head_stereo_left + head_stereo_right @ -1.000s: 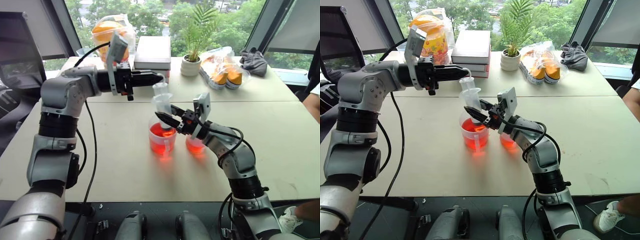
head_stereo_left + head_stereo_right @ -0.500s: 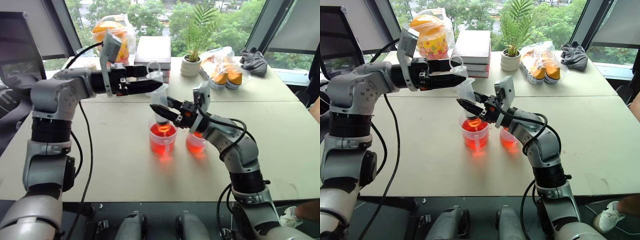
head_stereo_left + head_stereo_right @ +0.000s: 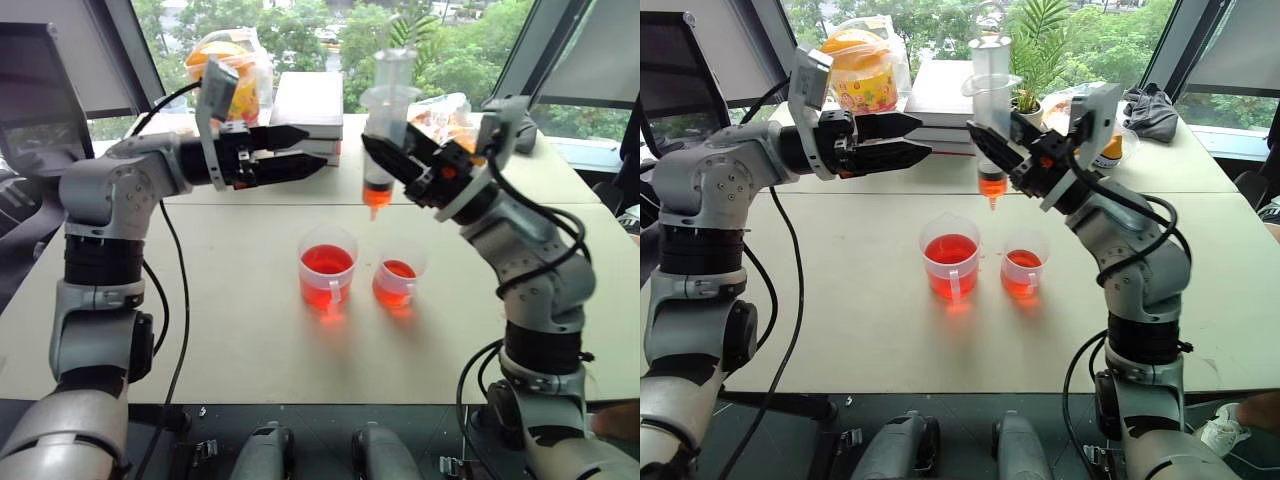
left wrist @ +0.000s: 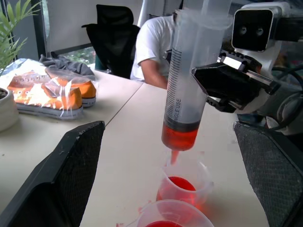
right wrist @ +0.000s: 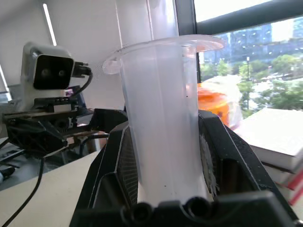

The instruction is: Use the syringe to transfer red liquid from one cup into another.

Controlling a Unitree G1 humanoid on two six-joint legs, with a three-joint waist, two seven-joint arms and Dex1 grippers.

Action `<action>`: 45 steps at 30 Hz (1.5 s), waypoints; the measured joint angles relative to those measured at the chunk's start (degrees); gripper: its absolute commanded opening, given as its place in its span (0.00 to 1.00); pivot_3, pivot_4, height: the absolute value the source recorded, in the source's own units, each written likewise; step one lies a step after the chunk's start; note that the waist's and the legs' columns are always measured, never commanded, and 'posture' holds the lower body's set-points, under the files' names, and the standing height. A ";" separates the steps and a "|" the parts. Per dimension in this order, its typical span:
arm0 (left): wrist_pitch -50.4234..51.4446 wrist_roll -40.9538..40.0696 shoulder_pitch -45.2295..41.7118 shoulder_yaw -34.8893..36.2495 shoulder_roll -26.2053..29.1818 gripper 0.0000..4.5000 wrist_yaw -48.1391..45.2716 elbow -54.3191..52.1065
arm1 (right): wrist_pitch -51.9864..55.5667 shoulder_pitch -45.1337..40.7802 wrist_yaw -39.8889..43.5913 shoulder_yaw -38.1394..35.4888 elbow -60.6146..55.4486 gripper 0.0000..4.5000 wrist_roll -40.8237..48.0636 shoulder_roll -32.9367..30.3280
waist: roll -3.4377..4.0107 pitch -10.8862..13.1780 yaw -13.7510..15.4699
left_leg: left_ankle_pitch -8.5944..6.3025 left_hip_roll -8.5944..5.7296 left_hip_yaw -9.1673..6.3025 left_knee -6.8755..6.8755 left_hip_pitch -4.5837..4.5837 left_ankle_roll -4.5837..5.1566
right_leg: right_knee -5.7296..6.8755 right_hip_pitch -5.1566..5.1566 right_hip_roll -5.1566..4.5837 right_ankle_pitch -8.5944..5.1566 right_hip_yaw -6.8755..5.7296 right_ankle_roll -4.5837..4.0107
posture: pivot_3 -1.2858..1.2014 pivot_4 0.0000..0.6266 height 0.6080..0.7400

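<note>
Overhead, syringe (image 3: 991,120) clear of cups (image 3: 950,254)

Right gripper (image 3: 1002,150) lifted syringe (image 3: 991,120) clear (left gripper (image 3: 908,139) released)

The syringe (image 3: 382,130) is clear plastic with black graduation marks down its barrel, a pale plunger and orange-red liquid (image 4: 179,137) pooled at its lower end. Below it, the larger cup (image 3: 327,266) and the smaller cup (image 3: 398,281) are both clear and hold the same bright orange-red liquid, which casts a red glow on the beige table (image 3: 230,330). Behind the syringe stands a white pot (image 3: 381,131) with a green plant. Beside the pot lie white books (image 3: 309,103) and a clear bag with orange and white shoes (image 3: 452,150). Both grippers' fingers are black.
</note>
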 measured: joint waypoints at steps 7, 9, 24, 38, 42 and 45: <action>-3.89 2.48 -3.37 -3.12 -4.22 0.99 -2.57 5.60 | -1.61 11.73 -1.39 -0.47 -2.06 0.31 -1.41 -0.71 | 0.00 0.00 -0.20 | 0.00 0.01 0.04 0.03 0.01 0.01 | 0.02 0.01 0.10 0.00 0.05 0.00 | 0.52 0.24 1.00; -5.27 3.65 -5.15 -3.98 -5.73 0.99 -3.07 7.94 | -3.26 13.95 -1.73 0.45 -2.06 0.31 -2.58 -0.07 | 0.00 0.00 -0.13 | 0.00 0.03 0.03 0.03 0.01 0.01 | 0.02 0.00 0.15 0.00 0.04 0.00 | 0.52 0.24 1.00; -12.88 7.80 -16.16 -4.38 -18.14 0.99 -4.20 22.32 | -6.81 17.72 -3.89 2.93 -3.41 0.31 -5.48 0.70 | -0.01 0.01 -0.14 | 0.00 0.04 0.02 0.02 -0.01 0.01 | -0.04 0.01 0.22 -0.01 0.04 0.01 | 0.52 0.24 1.00; -16.06 11.19 -17.88 -4.13 -21.04 0.01 -5.39 29.04 | -6.76 17.68 -4.53 2.95 -4.24 0.31 -5.63 0.51 | -0.01 0.01 -0.04 | 0.00 0.05 0.00 0.02 -0.02 0.01 | -0.04 0.01 0.24 -0.01 0.05 0.01 | 0.52 0.24 1.00; -16.06 11.53 -17.84 -4.26 -20.96 0.01 -6.14 28.80 | -6.53 17.67 -4.53 2.97 -4.31 0.31 -5.59 0.16 | -0.01 0.01 -0.05 | 0.00 0.05 0.00 0.02 -0.02 0.01 | -0.04 0.01 0.24 -0.01 0.04 0.01 | 0.52 0.24 1.00; -16.20 12.14 -16.83 -4.38 -20.82 0.01 -7.06 26.71 | -5.64 17.56 -4.50 2.99 -5.09 0.31 -5.29 -0.25 | -0.01 0.01 -0.05 | 0.00 0.05 0.00 0.02 -0.01 0.01 | -0.03 0.01 0.24 -0.01 0.05 0.01 | 0.52 0.24 1.00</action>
